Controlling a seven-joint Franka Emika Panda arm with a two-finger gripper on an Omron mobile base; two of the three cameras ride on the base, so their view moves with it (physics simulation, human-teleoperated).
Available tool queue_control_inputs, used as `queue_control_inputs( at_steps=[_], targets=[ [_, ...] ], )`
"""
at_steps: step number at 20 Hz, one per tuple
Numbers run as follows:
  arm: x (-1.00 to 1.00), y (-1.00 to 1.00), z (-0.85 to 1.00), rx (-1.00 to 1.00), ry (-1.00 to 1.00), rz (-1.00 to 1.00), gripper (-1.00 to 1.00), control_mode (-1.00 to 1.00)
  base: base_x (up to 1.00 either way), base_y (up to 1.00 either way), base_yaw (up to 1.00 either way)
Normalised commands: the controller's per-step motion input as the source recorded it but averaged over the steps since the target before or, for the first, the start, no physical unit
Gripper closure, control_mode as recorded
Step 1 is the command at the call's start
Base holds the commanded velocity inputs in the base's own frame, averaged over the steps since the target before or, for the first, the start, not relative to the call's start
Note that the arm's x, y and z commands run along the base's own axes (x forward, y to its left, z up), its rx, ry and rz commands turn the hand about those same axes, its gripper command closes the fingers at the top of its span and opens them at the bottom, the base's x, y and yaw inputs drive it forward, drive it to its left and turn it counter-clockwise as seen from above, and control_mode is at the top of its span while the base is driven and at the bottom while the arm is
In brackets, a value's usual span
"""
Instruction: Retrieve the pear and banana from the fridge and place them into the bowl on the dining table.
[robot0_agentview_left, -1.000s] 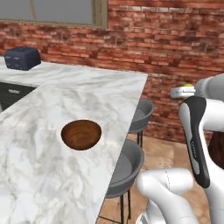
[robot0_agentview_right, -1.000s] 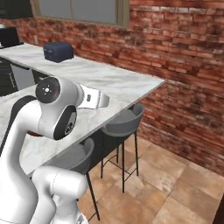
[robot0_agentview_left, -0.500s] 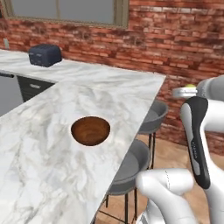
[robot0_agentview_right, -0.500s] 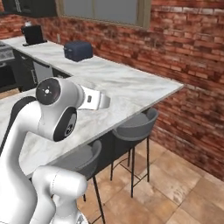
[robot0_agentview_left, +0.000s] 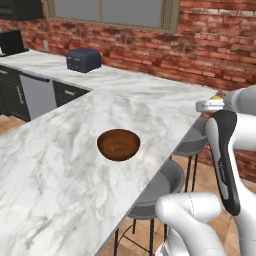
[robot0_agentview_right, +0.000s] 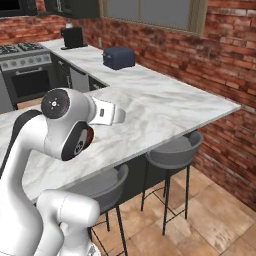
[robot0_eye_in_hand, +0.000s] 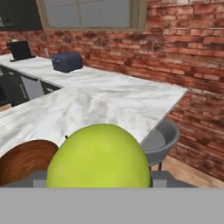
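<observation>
Yellow-green pear (robot0_eye_in_hand: 98, 156) sits clamped in the end effector (robot0_eye_in_hand: 98, 175), up off the right edge of the counter (robot0_agentview_left: 60, 170). Brown bowl (robot0_agentview_left: 118, 144) lies to the left and lower, out on the marble, so the carry looks to run leftward and down.

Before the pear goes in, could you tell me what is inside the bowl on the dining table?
The bowl looks empty: bare brown wood inside, no banana. In the hand view the held pear covers part of its rim.
</observation>
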Motion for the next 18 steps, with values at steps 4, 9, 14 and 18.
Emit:
queue_control_inputs(
  at_steps=[4, 9, 14, 18],
  targets=[
    [0.44, 0.0, -0.03, 0.0, 0.0, 0.01, 1.0, -1.0, 0.0, 0.0, 0.0],
    [0.41, 0.01, -0.03, 0.0, 0.0, 0.0, 1.0, -1.0, 0.0, 0.0, 0.0],
    [0.18, 0.36, -0.28, 0.0, 0.03, 0.0, 1.0, -1.0, 0.0, 0.0, 0.0],
    [0.0, 0.51, -0.21, 0.0, 0.02, 0.03, 1.0, -1.0, 0.0, 0.0, 0.0]
  ],
)
